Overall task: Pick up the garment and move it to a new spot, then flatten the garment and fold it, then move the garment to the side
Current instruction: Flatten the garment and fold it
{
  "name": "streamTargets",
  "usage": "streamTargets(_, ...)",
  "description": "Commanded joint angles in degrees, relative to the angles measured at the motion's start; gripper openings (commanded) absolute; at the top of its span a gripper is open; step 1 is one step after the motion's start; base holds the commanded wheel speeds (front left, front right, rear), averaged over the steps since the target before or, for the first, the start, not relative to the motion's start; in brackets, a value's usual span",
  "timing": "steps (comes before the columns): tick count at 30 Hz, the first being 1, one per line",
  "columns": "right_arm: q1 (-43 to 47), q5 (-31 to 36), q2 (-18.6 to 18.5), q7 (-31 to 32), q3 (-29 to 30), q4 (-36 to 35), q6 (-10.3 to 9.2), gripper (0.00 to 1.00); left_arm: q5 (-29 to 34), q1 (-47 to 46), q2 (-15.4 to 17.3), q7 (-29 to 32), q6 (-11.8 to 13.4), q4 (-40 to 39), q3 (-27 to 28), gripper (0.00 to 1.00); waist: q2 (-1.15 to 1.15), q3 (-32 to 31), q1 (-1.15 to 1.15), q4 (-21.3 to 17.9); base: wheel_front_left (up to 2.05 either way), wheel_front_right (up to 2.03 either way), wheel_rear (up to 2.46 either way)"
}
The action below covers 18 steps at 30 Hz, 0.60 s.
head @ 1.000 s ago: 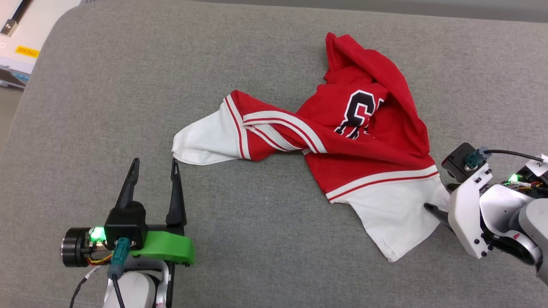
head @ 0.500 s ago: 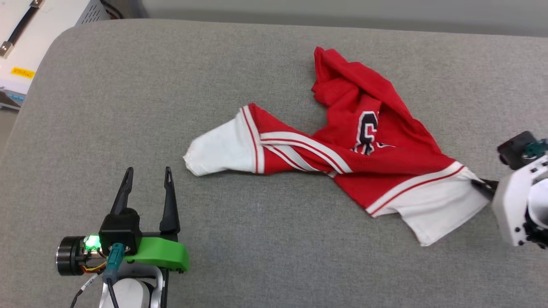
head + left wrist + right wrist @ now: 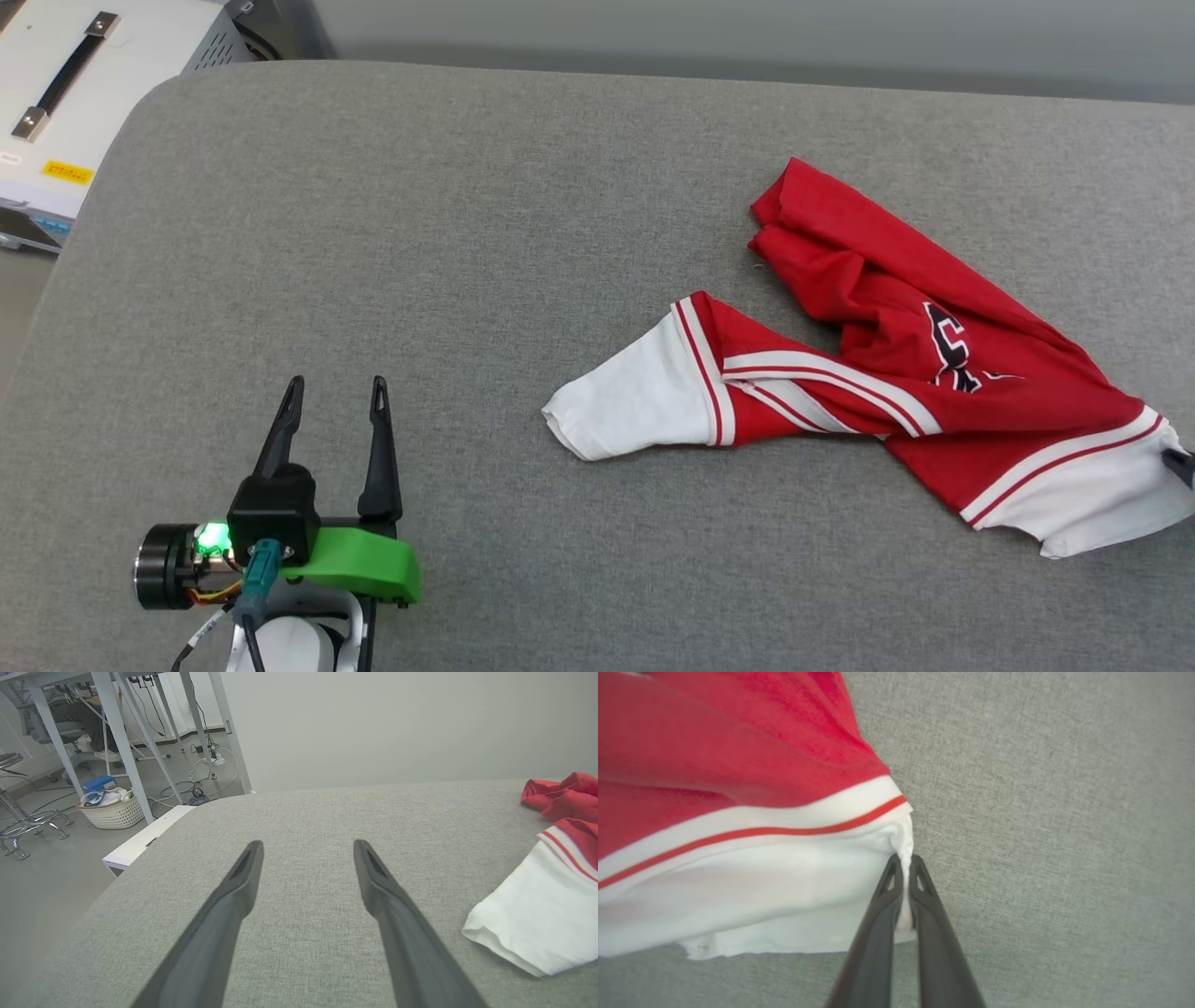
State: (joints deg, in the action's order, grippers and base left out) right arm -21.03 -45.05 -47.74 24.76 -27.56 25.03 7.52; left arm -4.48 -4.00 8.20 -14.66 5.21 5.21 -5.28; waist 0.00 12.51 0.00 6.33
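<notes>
2 grippers, 1 busy: the right gripper (image 3: 905, 859) is clamped on a white edge of the garment (image 3: 934, 373), which lies crumpled and stretched out at 3 o'clock on the grey padded surface (image 3: 448, 233) in the head view. The left gripper (image 3: 338, 383) hovers at 7 o'clock, jaws wide apart and empty, well apart from the free sleeve (image 3: 635, 406). The step looks like the move to a new spot. Next, the pinch must hold through travel; flattening then needs a 2nd corner.

Saw soft matt cloth in the shirt (image 3: 1008, 420). Noted coarse woven fabric on the cushion (image 3: 467, 233), smooth dark plastic on the left gripper (image 3: 338, 383).
</notes>
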Motion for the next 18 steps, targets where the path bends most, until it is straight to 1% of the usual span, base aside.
streamTargets(1, 0.63, 0.56, 1.05, -1.61, 0.64, 0.13, -0.03, 1.00, 0.64, 1.15, -0.36, -0.34, -0.32, 0.18, 0.36, 1.00, 0.00, -0.51, 0.00, -0.19, 0.00, 0.00, 0.00)
streamTargets(6, 0.05, 5.07, 2.58, -9.43, 4.94, -2.43, -0.03, 1.00, 1.06, 2.48, -0.76, -0.34, -0.65, 0.35, 0.98, 1.00, 0.00, -2.39, 0.00, -1.31, 0.00, 0.00, 0.00)
streamTargets(8, 0.51, 6.45, 2.62, -11.44, 7.18, -5.20, -0.03, 1.00, 1.22, 2.85, -0.86, -0.34, -0.77, 0.21, 1.19, 1.00, 0.00, -3.09, 0.00, -1.86, 0.00, 0.00, 0.00)
streamTargets(10, 1.59, 7.05, 2.75, -12.06, 9.61, -9.30, -0.03, 1.00, 1.37, 3.19, -0.95, -0.34, -0.90, -0.12, 1.37, 1.00, 0.00, -3.58, 0.00, -2.37, 0.00, 0.00, 0.00)
streamTargets(12, 3.20, 7.52, 2.61, -11.39, 11.56, -14.19, -0.03, 1.00, 1.59, 3.47, -1.01, -0.34, -1.03, -0.47, 1.48, 1.00, 0.00, -3.97, 0.00, -2.84, 0.00, 0.00, 0.00)
streamTargets(14, 5.38, 7.18, 2.42, -8.83, 12.77, -19.67, -0.03, 1.00, 1.77, 3.71, -1.05, -0.34, -1.12, -0.80, 1.61, 1.00, 0.00, -4.25, 0.00, -3.28, 0.00, 0.00, 0.00)
streamTargets(16, 8.11, 7.11, 1.91, -4.81, 13.46, -24.86, -0.03, 1.00, 1.92, 3.91, -1.11, -0.34, -1.24, -1.10, 1.68, 1.00, 0.00, -4.37, 0.00, -3.56, 0.00, 0.00, 0.00)
streamTargets(18, 11.52, 6.28, 1.57, 0.71, 14.11, -29.91, -0.03, 1.00, 2.06, 4.06, -1.18, -0.34, -1.31, -1.36, 1.79, 1.00, 0.00, -4.38, 0.00, -3.82, 0.00, 0.00, 0.00)
